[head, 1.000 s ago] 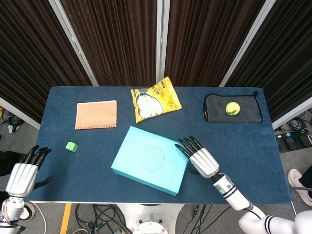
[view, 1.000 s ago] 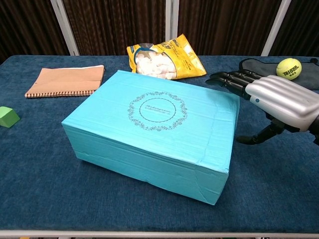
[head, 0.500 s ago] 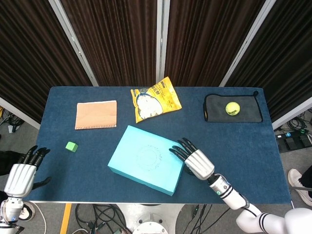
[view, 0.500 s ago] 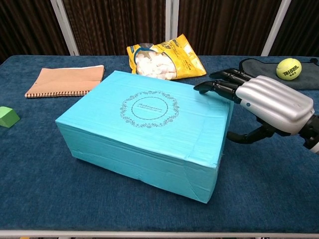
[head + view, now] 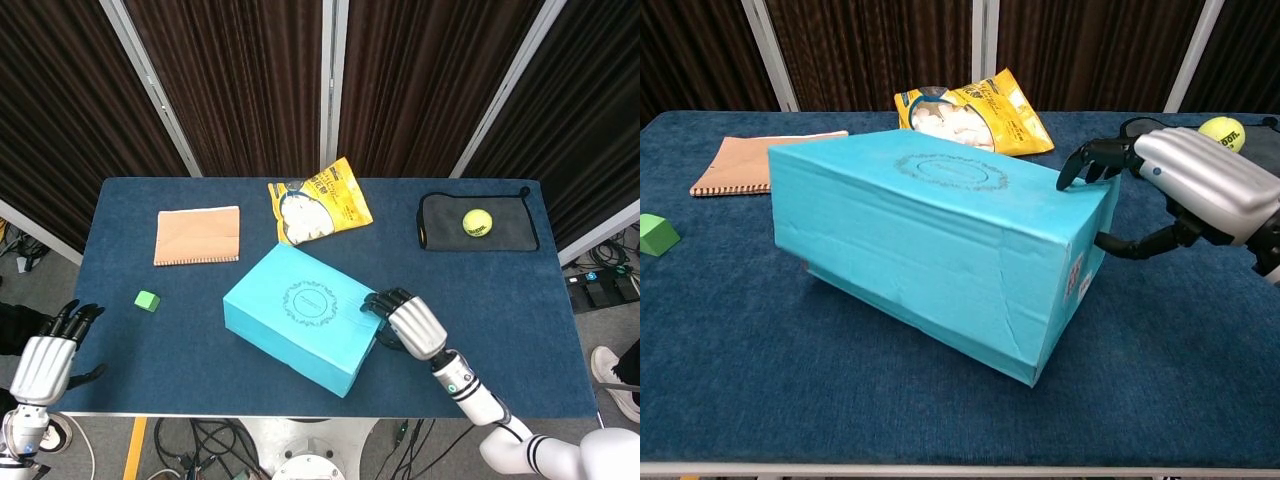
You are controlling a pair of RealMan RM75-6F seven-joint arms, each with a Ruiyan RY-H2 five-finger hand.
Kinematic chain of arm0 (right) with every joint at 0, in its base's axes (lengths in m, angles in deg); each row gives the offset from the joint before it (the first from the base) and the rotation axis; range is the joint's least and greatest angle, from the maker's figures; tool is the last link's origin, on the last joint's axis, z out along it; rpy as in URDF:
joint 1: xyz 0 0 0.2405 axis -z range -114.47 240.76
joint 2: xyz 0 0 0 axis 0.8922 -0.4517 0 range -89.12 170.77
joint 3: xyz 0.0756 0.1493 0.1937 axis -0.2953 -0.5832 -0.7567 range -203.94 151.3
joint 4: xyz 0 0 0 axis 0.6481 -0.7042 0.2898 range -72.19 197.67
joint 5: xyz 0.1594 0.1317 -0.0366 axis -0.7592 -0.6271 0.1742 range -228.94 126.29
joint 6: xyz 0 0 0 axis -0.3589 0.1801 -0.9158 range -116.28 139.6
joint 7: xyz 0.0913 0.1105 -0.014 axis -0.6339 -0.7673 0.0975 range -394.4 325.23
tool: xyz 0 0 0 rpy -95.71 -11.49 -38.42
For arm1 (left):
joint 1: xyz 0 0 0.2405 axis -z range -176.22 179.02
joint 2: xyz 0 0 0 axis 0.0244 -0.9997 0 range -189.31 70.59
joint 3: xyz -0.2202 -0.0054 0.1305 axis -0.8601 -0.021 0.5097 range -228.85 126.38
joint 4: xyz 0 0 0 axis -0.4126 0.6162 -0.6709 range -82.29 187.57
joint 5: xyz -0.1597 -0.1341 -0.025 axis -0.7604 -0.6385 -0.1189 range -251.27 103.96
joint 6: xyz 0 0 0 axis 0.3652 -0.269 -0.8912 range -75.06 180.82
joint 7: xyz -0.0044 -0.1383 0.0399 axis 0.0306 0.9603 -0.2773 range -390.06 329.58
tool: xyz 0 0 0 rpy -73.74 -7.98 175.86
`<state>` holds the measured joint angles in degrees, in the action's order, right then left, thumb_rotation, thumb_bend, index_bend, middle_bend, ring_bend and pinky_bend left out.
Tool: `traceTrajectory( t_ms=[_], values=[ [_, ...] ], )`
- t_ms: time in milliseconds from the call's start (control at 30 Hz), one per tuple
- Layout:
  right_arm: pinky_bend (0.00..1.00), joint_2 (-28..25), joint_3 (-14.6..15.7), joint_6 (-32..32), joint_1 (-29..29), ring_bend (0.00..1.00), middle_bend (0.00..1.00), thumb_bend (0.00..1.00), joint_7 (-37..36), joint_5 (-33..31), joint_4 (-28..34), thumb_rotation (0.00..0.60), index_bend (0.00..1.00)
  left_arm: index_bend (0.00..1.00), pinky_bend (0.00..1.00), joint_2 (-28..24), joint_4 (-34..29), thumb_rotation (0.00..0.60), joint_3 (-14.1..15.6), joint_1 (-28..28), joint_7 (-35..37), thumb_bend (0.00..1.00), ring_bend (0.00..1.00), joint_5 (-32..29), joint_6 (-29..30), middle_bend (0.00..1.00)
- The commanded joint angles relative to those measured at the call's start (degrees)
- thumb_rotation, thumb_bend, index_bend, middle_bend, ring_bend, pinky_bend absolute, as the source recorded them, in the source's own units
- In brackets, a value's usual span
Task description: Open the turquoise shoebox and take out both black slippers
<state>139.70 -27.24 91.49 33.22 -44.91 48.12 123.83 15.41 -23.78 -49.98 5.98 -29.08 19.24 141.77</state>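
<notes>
Off the near left corner of the table [image 5: 500,340], the left hand [image 5: 42,362] is held with fingers apart and nothing in them. At mid-table the closed turquoise shoebox [image 5: 930,240] is tilted up off the cloth, gripped at its right end by the right hand [image 5: 1185,185], fingers [image 5: 1090,160] hooked over the top edge and thumb against the end wall. Further back are seen a green cube [image 5: 147,299], a tan notebook [image 5: 197,235], a yellow snack bag [image 5: 318,203] and a tennis ball [image 5: 476,221] on a dark cloth [image 5: 505,232].

blue bench [image 5: 520,300]: tan notebook [image 5: 197,235] far left, small green cube [image 5: 147,300] nearer the front, yellow snack bag [image 5: 318,203] far centre, tennis ball [image 5: 477,222] on grey cloth [image 5: 510,236] far right.
</notes>
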Motion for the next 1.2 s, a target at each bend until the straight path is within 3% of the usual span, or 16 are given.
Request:
traceTrajectory(
  t_ms=[33,333,567,733,800,900,967,1033,1200],
  values=[
    [0.49,-0.49,-2.83,-1.6,0.08,0.38,0.55,0.3,-5.75,-4.6,2.53,0.6,0.64,0.16,0.29,0.02,0.0,0.6,-0.03,0.06,-0.01,0.01,0.08,-0.01,-0.05,0.16],
    [0.49,-3.84,-8.61,-10.53,-2.06,0.38,0.55,0.3,-15.51,-14.52,10.54,0.6,0.64,0.16,0.29,0.18,0.15,0.6,-0.07,0.13,-0.06,0.01,0.08,-0.33,-0.43,0.16],
    [0.49,-7.15,-15.66,-19.82,-1.77,0.38,0.55,0.3,-29.61,-27.96,20.5,0.6,0.65,0.16,0.29,0.2,0.38,0.6,-0.07,0.17,0.25,0.01,0.08,-0.47,-0.63,0.16],
    [0.48,-9.33,-19.89,-26.57,-2.62,0.35,0.55,0.27,-35.1,-34.97,22.88,0.6,0.63,0.16,0.29,0.06,0.16,0.6,-0.03,0.24,0.03,0.01,0.08,-0.44,-0.77,0.16],
    [0.4,-9.94,-20.98,-28.37,-2.64,0.26,0.48,0.22,-37.16,-36.5,23.03,0.6,0.5,0.16,0.29,0.03,0.08,0.6,-0.07,0.24,-0.05,0.01,0.08,-0.48,-0.74,0.16],
    [0.15,-10.69,-21.58,-30.25,-2.52,0.06,0.23,0.11,-39.57,-36.44,22.46,0.6,0.15,0.16,0.29,-0.03,0.05,0.6,-0.08,0.23,-0.16,0.01,0.08,-0.59,-0.83,0.16],
    [0.04,-10.67,-22.17,-30.29,-2.24,0.0,0.08,0.05,-40.9,-36.41,21.88,0.6,0.01,0.16,0.29,-0.07,0.01,0.6,-0.04,0.25,-0.22,0.01,0.08,-0.62,-0.95,0.16],
    [0.0,-10.37,-22.81,-29.98,-2.1,0.0,0.01,0.01,-41.45,-36.73,21.18,0.6,0.0,0.16,0.29,-0.12,-0.09,0.6,-0.01,0.26,-0.27,0.01,0.08,-0.59,-0.97,0.16],
    [0.0,-9.99,-24.73,-28.87,-2.06,0.0,0.0,0.0,-41.41,-38.07,20.33,0.6,0.0,0.16,0.29,-0.15,-0.13,0.6,0.0,0.19,-0.32,0.01,0.08,-0.62,-0.89,0.16]
  ],
)
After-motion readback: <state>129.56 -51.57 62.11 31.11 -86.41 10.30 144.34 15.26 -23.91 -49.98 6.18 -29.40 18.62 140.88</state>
